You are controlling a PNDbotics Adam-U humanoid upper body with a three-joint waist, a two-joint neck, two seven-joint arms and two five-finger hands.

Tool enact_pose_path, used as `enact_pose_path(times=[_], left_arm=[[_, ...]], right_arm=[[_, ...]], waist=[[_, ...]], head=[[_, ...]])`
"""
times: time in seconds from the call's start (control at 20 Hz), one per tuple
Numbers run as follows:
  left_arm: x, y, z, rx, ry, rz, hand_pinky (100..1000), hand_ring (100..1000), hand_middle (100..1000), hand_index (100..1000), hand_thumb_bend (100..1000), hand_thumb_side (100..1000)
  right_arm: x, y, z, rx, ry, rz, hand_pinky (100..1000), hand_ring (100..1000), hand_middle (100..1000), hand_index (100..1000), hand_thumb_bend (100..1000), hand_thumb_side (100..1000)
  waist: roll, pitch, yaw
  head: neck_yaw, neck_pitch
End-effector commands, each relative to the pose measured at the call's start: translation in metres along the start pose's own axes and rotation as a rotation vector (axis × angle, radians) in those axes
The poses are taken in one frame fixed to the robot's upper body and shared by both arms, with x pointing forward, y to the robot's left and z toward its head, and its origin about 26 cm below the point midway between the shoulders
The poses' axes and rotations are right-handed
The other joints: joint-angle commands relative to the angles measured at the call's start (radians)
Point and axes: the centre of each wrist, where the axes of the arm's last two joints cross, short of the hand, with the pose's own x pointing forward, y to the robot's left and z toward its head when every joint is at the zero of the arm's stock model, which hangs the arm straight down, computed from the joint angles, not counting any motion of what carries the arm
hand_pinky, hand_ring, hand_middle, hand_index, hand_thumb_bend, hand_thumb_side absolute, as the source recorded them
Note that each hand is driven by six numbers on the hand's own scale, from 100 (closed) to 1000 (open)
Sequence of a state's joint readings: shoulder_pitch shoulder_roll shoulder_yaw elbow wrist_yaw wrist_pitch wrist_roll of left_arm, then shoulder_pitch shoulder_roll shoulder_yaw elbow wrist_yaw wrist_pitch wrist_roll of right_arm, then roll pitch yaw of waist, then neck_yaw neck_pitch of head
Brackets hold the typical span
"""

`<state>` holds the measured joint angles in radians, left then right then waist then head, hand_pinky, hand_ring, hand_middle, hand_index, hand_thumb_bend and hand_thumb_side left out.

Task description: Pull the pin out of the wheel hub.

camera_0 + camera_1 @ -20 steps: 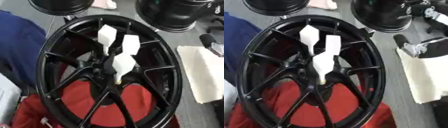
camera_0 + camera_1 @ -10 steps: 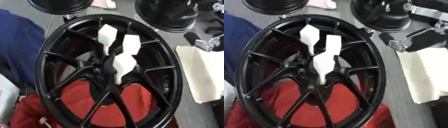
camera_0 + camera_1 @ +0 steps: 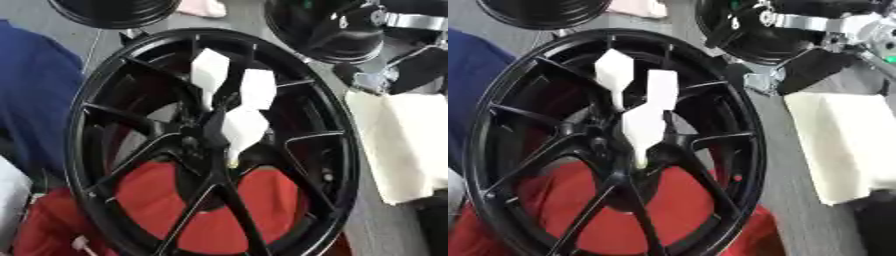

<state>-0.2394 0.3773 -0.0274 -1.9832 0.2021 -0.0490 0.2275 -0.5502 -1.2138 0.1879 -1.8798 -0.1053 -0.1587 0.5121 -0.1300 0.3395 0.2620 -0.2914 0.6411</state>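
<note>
At the far left a mass of dark blue fabric [image 3: 35, 105] fills the edge of the view, beside the rim of a large black wheel hub [image 3: 114, 150] that takes up most of the scene, tilted so that its spoked face looks up toward the camera. Under its lower half lies red cloth [image 3: 262, 210], showing between the spokes. Three white pins stand in the hub's face, each with a broad blocky head and a narrower stem: a left pin [image 3: 209, 75] highest up, a middle pin [image 3: 258, 89] just right of it, and a lower pin [image 3: 243, 129] whose stem ends at a small yellowish tip close to the hub's centre. All three are seated among the spokes and none is touched by a hand. Past the top edge sit two more black wheels, one at upper left [image 3: 114, 11] and one at upper right [image 3: 328, 30]. Right of the hub, a pale folded cloth [image 3: 842, 145] lies on the grey bench [image 3: 785, 200]. Above that cloth the robot's right hand [image 3: 820, 67] comes in from the upper right corner, black with silver joints; whether its fingers are open or closed cannot be told. It hangs well apart from the pins.
</note>
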Motion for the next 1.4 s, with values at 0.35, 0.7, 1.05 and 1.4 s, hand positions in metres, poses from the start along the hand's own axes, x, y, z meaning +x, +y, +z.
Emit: enact_pose_path(times=[0.35,0.7,1.05,1.4], left_arm=[[0.007,-0.001,-0.004,-0.011,-0.019,0.014,650,746,594,681,118,674],[0.007,0.000,-0.003,0.000,-0.015,0.023,651,745,593,681,121,673],[0.006,-0.001,-0.003,-0.001,-0.011,0.033,651,745,593,680,124,674],[0.006,-0.002,-0.003,-0.002,-0.008,0.038,651,746,592,680,123,678]], right_arm=[[0.009,-0.010,-0.015,0.051,-0.041,-0.059,890,852,814,874,100,505],[0.015,-0.011,-0.026,0.114,-0.098,-0.089,907,868,817,896,100,413],[0.016,-0.013,-0.033,0.140,-0.111,-0.078,930,885,824,917,100,376],[0.011,-0.012,-0.036,0.105,-0.097,-0.059,950,906,837,930,100,338]], waist=[[0.007,-0.033,0.010],[0.007,-0.043,0.021],[0.004,-0.049,0.026],[-0.003,-0.045,0.034]], head=[[-0.077,0.051],[-0.082,0.068],[-0.067,0.071],[-0.071,0.079]])
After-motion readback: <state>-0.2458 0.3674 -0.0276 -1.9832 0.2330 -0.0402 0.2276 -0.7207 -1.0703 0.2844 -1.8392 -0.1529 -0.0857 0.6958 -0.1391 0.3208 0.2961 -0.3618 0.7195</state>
